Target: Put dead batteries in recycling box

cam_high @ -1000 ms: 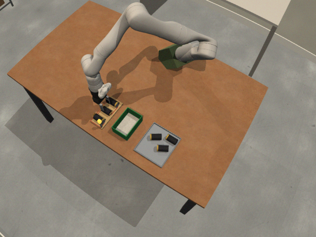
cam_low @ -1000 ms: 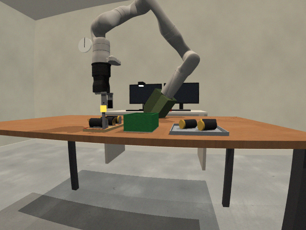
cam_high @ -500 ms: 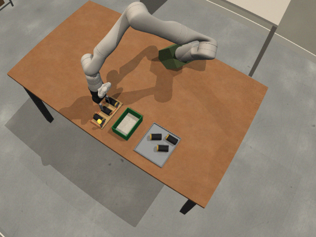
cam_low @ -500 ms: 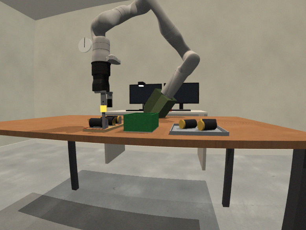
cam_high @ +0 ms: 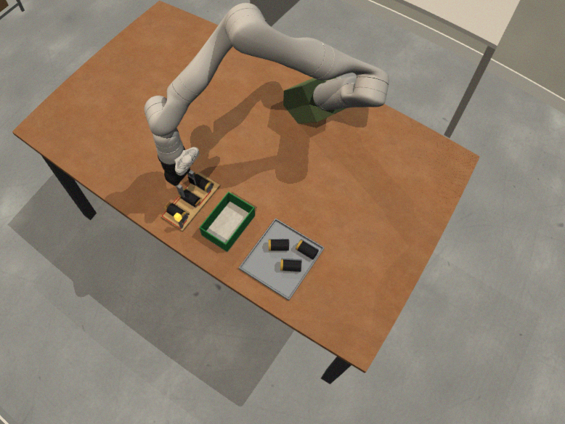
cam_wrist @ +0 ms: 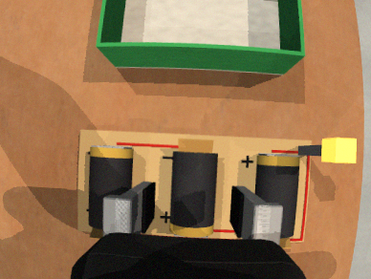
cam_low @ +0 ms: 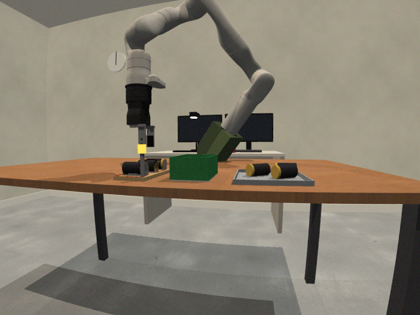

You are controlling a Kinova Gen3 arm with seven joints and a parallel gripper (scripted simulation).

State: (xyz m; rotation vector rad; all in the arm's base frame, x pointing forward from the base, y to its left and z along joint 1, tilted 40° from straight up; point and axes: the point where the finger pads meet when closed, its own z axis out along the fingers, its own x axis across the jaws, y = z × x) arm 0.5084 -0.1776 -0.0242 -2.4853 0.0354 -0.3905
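Grey concrete floor surrounds the brown bench (cam_high: 364,182) (cam_low: 217,190) (cam_wrist: 43,110), with a pale wall behind. Left of centre in the top view, three batteries lie in the holder (cam_high: 200,205) (cam_low: 128,177) (cam_wrist: 150,162), and the bulb (cam_high: 178,217) (cam_low: 141,148) (cam_wrist: 338,150) shows bright yellow, seemingly lit. Three more lie on the tray (cam_high: 260,276) (cam_low: 271,183), lower centre of the top view. Between holder and tray stands the green box (cam_high: 214,237) (cam_low: 193,168) (cam_wrist: 206,58), upright on the bench, no battery visible inside.

Fingers wide apart, the tool (cam_high: 187,184) (cam_low: 146,135) (cam_wrist: 192,202) holds nothing; in the wrist view they flank the middle battery (cam_high: 190,197) (cam_wrist: 193,191), which sits between its neighbours.

Sorting seems the step in hand, with recycling still to do. If the glow is true, the seated three are probably good and both dead ones are on the tray, which their looks cannot settle. The next move probably calls for closing on the middle battery to swap in a tray one as a test, or, if it is just being seated, rising straight up. A sideways drift could nudge a neighbour loose and darken the bulb.

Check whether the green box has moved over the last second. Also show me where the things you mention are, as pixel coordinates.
No, the green box (cam_high: 205,231) (cam_low: 193,168) (cam_wrist: 201,58) hasn't moved: in the top view it keeps its place beside the grey tray (cam_high: 263,283) (cam_low: 273,182).
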